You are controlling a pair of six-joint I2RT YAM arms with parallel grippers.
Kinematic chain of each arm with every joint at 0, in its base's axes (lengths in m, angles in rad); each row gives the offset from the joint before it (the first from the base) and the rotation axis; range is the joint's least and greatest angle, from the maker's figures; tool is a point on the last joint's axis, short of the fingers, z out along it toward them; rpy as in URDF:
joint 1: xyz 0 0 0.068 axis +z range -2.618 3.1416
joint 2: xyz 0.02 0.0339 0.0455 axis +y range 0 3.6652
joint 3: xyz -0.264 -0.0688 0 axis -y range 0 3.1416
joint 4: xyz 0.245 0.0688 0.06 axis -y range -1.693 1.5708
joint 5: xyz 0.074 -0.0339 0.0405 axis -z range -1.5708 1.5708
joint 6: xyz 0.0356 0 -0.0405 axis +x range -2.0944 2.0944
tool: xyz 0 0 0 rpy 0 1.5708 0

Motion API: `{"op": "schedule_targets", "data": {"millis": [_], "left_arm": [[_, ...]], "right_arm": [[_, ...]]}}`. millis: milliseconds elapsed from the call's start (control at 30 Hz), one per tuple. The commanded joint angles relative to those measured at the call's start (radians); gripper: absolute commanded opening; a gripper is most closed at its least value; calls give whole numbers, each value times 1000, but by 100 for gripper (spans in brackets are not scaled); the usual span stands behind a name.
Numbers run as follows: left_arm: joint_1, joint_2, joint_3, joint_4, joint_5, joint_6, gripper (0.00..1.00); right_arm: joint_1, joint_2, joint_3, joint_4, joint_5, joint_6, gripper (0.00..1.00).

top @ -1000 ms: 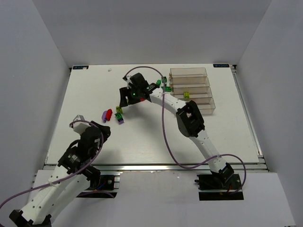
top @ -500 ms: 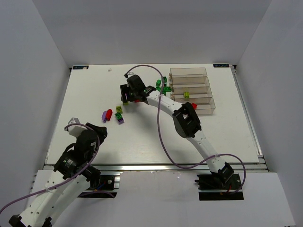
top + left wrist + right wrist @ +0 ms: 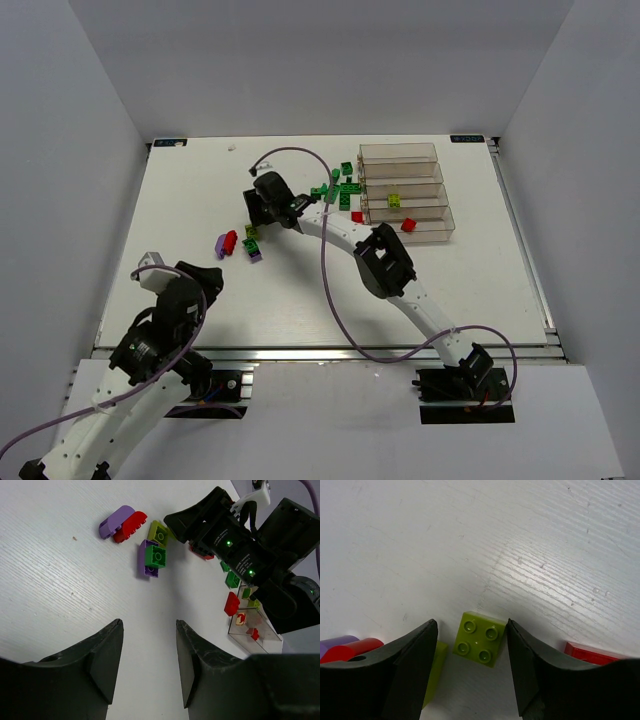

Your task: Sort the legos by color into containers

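My right gripper (image 3: 472,625) is low over the table and open. A yellow-green lego (image 3: 479,639) lies flat between its fingers, close to the right one and with a gap to the left one. From above, this gripper (image 3: 258,212) sits just behind a cluster of legos: yellow-green, green on purple (image 3: 255,255), and a purple and red pair (image 3: 226,243). My left gripper (image 3: 149,622) is open and empty over bare table, near the front left (image 3: 152,268). The containers (image 3: 405,190) stand at the back right, holding a yellow-green lego (image 3: 394,200) and a red one (image 3: 408,225).
Green legos (image 3: 340,186) and a red one (image 3: 357,216) lie just left of the containers. A thin red piece (image 3: 590,653) shows beside my right finger. The right arm's purple cable (image 3: 330,290) loops over the middle of the table.
My right gripper has moved left and down onto the yellow-green lego, its jaws narrowing a little. The left arm has drawn back slightly toward the near left.
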Motion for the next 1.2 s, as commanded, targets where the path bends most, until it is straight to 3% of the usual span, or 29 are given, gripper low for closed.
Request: {"op": "schedule_targets", "data": {"millis": [0,367,467,500,533,700,800,1000,1167], "left_arm": [[4,-13,33,-16,-37,-11,56],[4,-7,14,-4,-28,-15,57],[4,15,13,22,-19,-6,57],[4,22,14,30,-19,-2,57],[4,28,16,38,-17,3,56],[4,90,8,119,26,38,57],[4,117,-4,173,61,55,57],[4,165,-10,229,87,78,56],[4,177,-13,246,84,81,56]], "right_arm": [[2,5,26,18,85,-51,62],[1,-66,-45,3,-17,-192,24],[-7,-133,-54,0,-138,-222,13],[-16,-158,-72,2,-243,-232,9],[-24,-213,-88,2,-299,-238,1],[-92,-397,-201,-3,-652,-296,0],[-158,-517,-307,-34,-753,-314,0],[-364,-760,-575,-133,-811,-474,0],[-540,-917,-752,-199,-720,-587,0]]}}
